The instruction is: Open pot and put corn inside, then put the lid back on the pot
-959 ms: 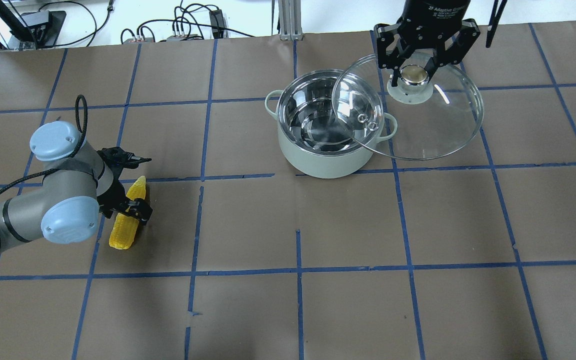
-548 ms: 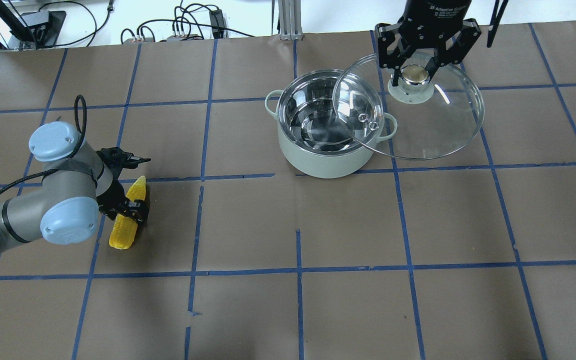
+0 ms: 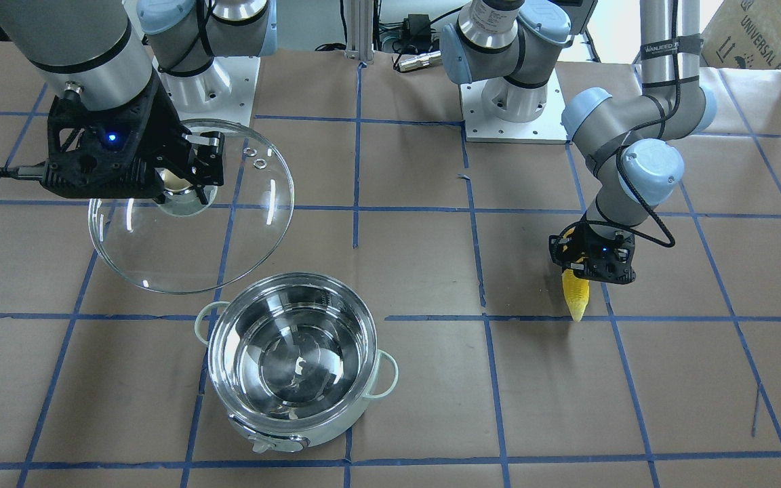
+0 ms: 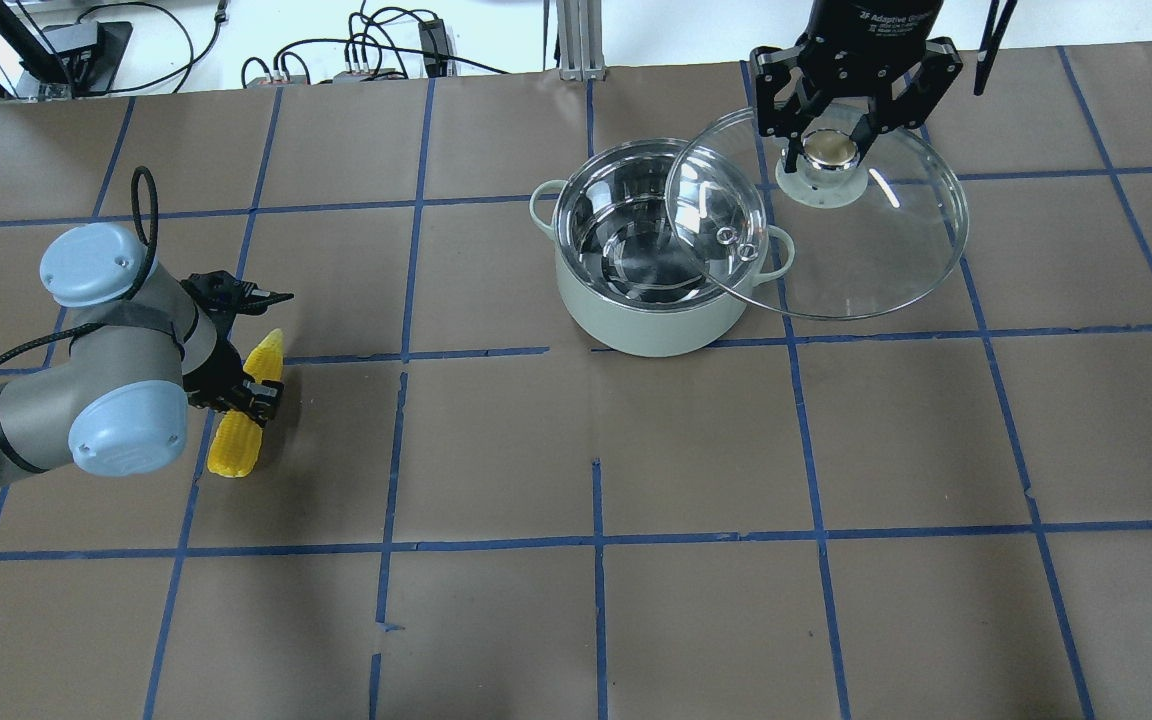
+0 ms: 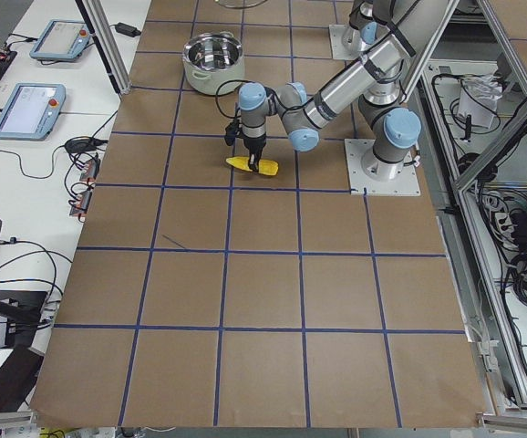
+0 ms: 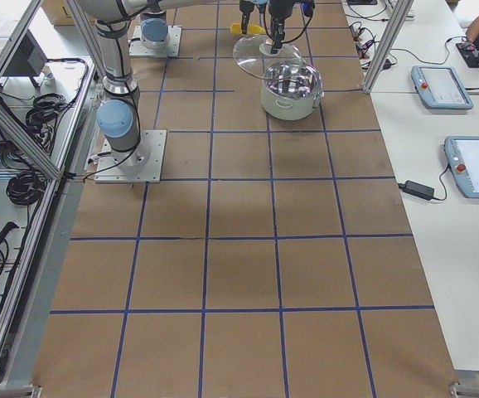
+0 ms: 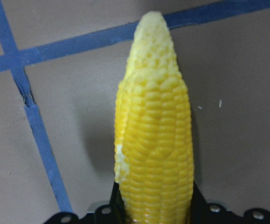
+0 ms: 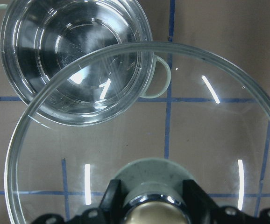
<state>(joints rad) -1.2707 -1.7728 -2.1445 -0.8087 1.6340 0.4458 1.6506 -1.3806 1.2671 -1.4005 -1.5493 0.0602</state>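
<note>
Shows corn clamped mid-length between closed left fingers, tip protruding beyond them; knob of lid pinched between right fingers.

Tabletop: flat and covered edge to edge in brown paper, ruled into large squares by blue tape lines.

Standing directly on it:
- Pot, one. At far centre, upright, open, with a shiny bare interior. It sits across a tape line running near to far.
- Arm base plates, two, white, on the robot's side: left and right.

Unresolved:
- Corn, one, at the left. It is clamped in the left gripper, and contact with the tabletop cannot be told.
</note>
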